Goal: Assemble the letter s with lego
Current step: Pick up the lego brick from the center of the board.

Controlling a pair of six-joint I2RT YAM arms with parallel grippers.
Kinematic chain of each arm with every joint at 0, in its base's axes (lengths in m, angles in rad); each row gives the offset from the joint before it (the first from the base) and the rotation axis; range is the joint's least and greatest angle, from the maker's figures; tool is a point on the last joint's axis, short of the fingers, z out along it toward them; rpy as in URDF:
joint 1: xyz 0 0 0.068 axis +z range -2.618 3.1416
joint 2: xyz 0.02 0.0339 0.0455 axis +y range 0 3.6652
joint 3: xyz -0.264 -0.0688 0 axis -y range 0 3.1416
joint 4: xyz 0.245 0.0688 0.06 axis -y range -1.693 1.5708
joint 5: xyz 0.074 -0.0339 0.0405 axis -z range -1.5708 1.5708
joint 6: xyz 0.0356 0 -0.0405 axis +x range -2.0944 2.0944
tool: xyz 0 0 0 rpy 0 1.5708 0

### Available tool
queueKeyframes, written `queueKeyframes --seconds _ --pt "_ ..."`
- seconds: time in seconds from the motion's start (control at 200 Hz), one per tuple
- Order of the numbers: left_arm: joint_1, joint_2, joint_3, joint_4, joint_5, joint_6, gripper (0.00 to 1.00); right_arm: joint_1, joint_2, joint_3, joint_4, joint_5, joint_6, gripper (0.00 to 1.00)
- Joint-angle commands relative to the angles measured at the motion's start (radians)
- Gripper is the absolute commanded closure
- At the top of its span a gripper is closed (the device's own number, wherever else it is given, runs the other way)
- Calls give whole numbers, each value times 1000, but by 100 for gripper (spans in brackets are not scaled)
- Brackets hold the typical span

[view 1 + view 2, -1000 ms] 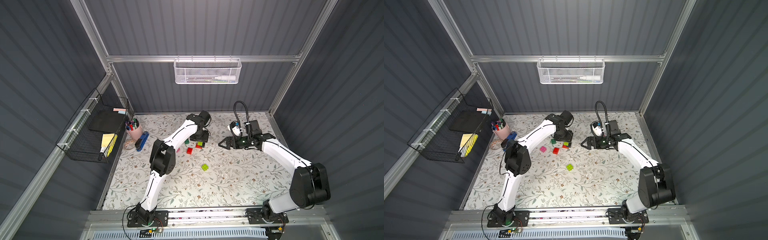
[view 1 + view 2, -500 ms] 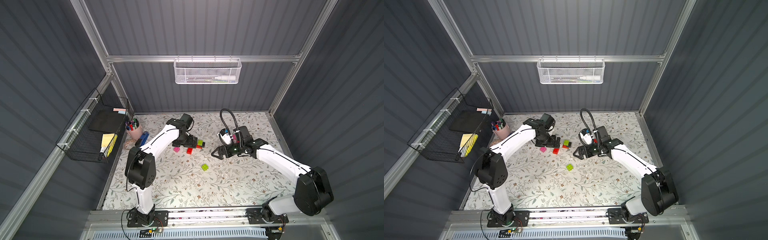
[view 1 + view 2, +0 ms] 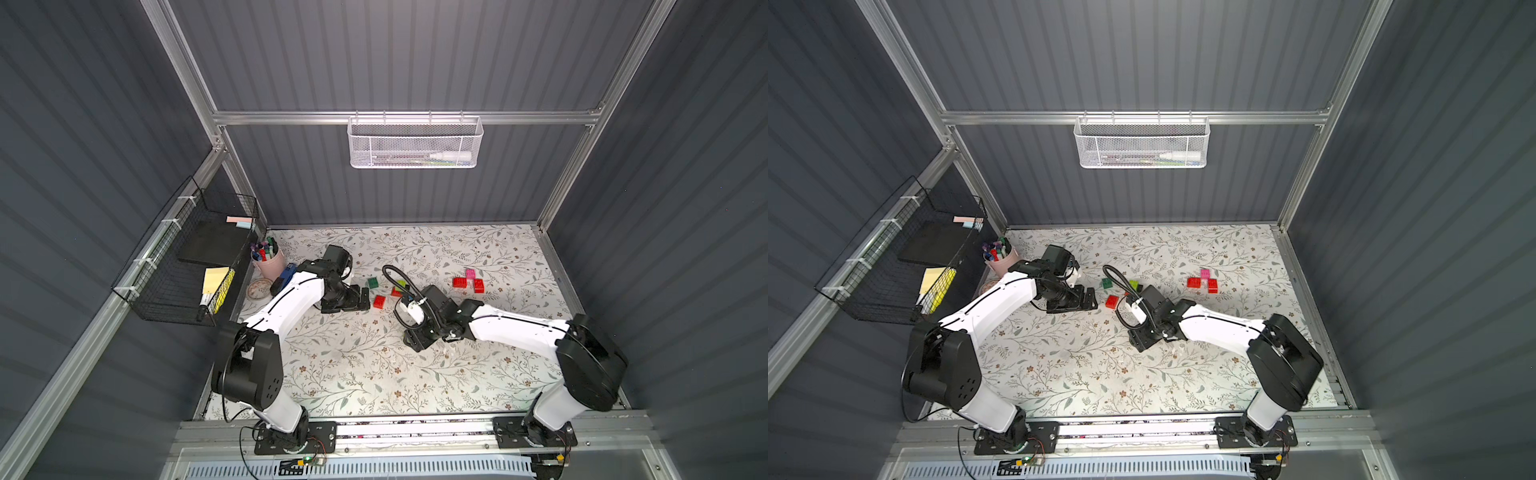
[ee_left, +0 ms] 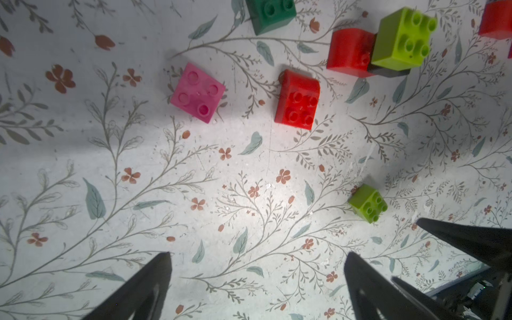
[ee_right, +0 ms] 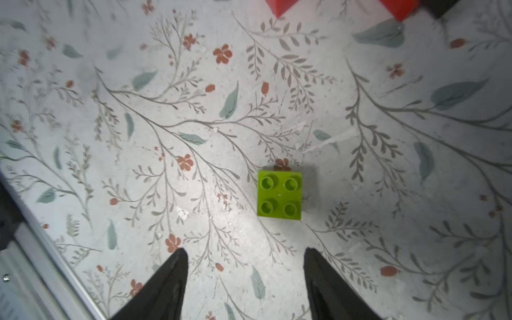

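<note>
Left tool [image 4: 257, 253] wide open, right tool [image 5: 245, 249] part-open, both empty. 2 lime bricks [image 4: 403, 38] [image 4: 368, 203], 1 dark green brick [image 4: 270, 13].

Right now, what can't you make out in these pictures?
- Loose lime brick: the right arm covers it in both top views; only the wrist views show it.
- Red bricks: cut off by the right wrist view's edge.
- White basket contents: too small, behind mesh, both top views.
- Black brick: mostly under the stacked lime brick, left wrist view.
</note>
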Motion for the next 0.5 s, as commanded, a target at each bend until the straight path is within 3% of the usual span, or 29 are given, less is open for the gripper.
queueKeyframes --seconds 0.0,0.305,0.49 --pt "17 -48 -37 22 30 7 0 26 55 61 -26 135 20 34" --pt "46 -74 -76 7 40 14 1 62 205 170 -78 259 -7 46" --pt "57 -80 -87 -2 37 23 1 66 239 199 -134 262 -32 60"
